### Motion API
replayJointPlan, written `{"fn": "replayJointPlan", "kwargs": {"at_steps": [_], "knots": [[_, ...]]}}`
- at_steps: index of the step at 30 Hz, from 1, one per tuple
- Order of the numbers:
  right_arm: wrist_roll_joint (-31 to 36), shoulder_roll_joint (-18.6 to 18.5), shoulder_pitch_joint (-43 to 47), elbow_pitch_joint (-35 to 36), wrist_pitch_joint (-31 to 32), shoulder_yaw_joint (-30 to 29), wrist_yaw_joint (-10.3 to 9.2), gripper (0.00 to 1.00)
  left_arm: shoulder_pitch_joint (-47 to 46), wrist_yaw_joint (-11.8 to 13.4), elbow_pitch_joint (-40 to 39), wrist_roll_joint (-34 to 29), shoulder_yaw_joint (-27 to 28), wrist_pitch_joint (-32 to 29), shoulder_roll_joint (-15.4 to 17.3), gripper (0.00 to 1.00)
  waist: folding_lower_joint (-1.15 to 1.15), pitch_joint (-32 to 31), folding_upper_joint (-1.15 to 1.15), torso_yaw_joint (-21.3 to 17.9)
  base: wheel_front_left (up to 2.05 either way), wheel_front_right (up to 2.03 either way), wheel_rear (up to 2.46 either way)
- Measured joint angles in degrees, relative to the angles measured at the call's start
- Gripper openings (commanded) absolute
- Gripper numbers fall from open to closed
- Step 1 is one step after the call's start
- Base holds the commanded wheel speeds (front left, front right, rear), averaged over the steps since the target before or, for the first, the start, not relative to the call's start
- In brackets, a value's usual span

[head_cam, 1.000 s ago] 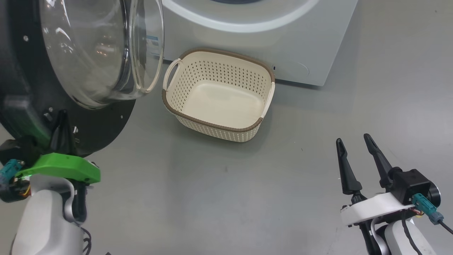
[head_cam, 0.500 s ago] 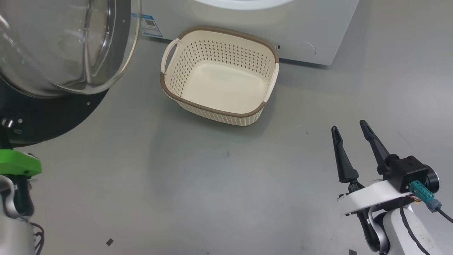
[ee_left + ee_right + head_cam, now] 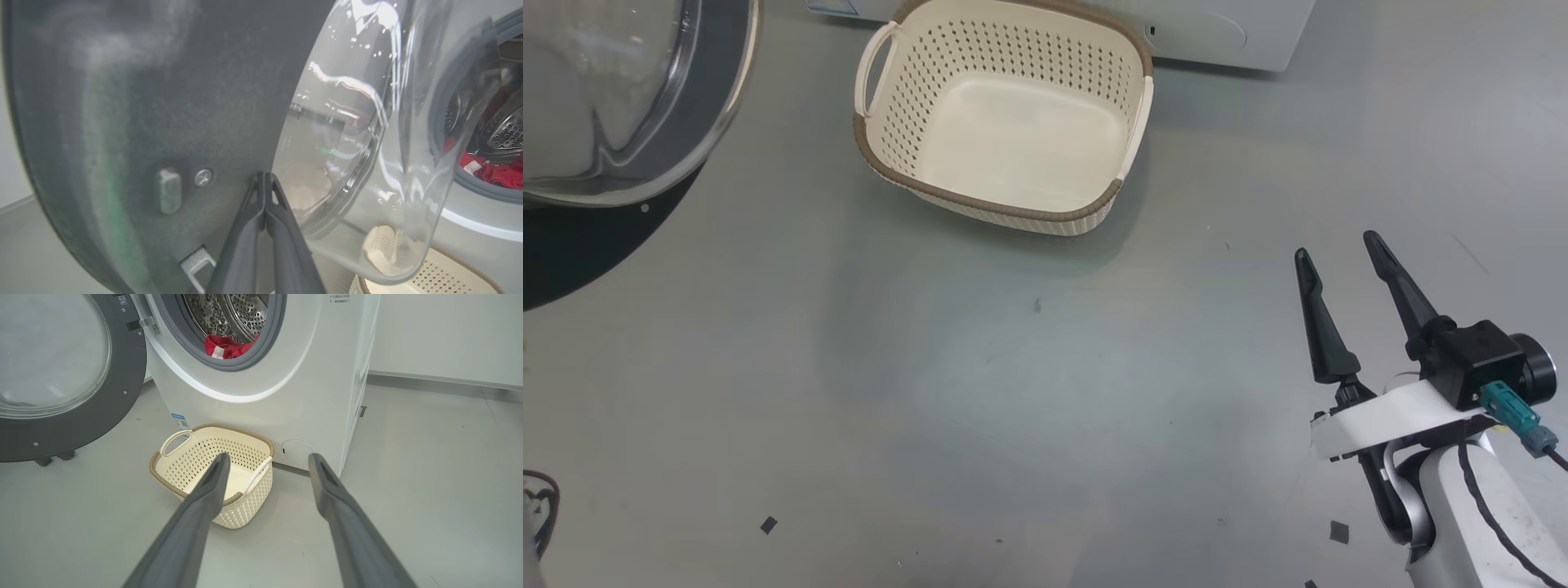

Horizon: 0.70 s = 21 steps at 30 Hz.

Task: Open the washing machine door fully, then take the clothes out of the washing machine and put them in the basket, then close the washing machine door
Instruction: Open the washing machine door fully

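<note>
The washing machine door (image 3: 126, 367) stands wide open at the upper left of the frame, and red clothes (image 3: 222, 347) lie inside the washing machine (image 3: 310, 375) at top centre. The basket (image 3: 245, 508) sits on the floor (image 3: 408, 477) at centre, close against the machine. The right gripper (image 3: 269, 456) rises from the bottom edge with its fingers (image 3: 196, 522) spread wide.

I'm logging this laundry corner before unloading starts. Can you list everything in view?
washing machine: one, white, on the floor behind the basket
washing machine door: one, black rim with clear glass, open beside the drum opening
clothes: one heap, red with white, inside the steel drum
basket: one, cream with brown rim, empty, on the floor before the machine
sticker: one, blue, low on the machine's front
scraps: a few, dark, on the grey floor
right gripper: one, dark, jaws open and empty, above the floor
left gripper: one, dark, jaws shut, at the door's inner face
</note>
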State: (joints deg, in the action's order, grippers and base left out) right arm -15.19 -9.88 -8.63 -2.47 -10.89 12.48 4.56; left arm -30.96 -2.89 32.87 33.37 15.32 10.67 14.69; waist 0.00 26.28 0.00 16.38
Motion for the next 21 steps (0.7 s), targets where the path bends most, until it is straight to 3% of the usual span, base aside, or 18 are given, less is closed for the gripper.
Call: {"fn": "replayJointPlan", "kwargs": {"at_steps": [21], "knots": [[0.7, -1.7, -2.2, 0.9, 0.6, -1.0, -0.15, 1.0, -6.2, -0.4, 7.5, 3.5, 5.2, 0.6, 4.2, 0.0, 0.0, 6.4, 0.0, 0.0, 0.0, 0.0, 0.0]]}}
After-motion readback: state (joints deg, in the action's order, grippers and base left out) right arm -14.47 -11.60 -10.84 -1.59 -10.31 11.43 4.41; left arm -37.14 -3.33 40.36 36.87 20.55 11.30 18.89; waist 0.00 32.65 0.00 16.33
